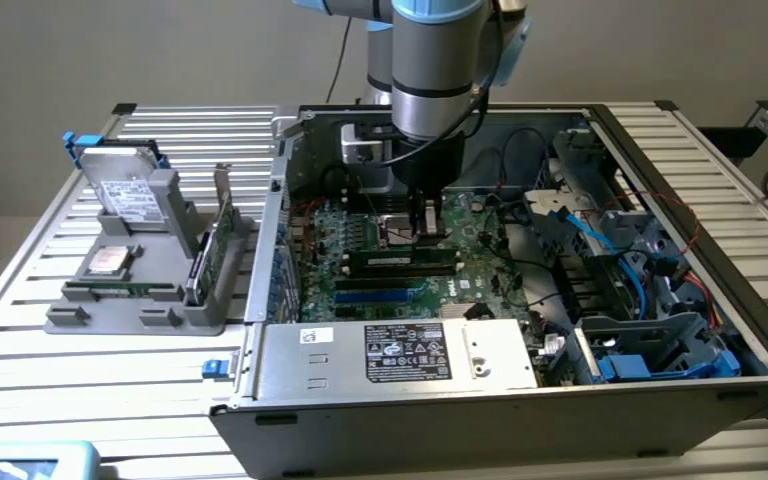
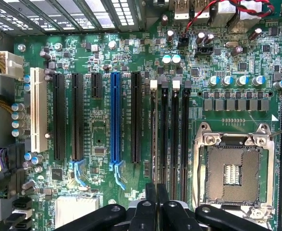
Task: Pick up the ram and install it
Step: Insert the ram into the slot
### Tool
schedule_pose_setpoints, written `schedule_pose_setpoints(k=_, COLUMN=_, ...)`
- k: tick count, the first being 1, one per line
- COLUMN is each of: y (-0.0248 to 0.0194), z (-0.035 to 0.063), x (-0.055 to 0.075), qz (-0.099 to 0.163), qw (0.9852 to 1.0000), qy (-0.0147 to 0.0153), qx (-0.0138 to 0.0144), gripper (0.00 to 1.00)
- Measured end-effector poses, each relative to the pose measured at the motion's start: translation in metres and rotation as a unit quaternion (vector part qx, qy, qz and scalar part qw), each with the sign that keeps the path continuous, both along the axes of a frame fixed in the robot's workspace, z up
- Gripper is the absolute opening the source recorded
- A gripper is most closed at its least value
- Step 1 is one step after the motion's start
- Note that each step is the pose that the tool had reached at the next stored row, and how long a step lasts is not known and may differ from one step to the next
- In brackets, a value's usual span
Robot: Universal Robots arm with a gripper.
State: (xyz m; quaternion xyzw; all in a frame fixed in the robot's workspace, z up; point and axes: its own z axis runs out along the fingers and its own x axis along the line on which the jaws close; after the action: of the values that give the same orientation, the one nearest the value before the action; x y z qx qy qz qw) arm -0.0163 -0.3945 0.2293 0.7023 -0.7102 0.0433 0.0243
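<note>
The ram (image 1: 404, 259) stands in a memory slot on the motherboard (image 1: 475, 225), so pick-up and insertion appear complete; the tool (image 1: 424, 232), clenched and empty, sits directly over it, full seating unconfirmed.

Computer case (image 1: 491, 425) on table (image 1: 24, 340), parts holder (image 1: 124, 318) at exterior view's left, fingers (image 2: 151, 198) over motherboard (image 2: 102, 103) inside.
</note>
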Motion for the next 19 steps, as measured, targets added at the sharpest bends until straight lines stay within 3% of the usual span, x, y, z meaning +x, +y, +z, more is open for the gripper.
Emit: schedule_pose_setpoints(k=19, y=0.0010, z=-0.0016, x=0.0000, qz=0.000, qw=1.0000, qy=-0.0003, qx=0.0000, gripper=0.12)
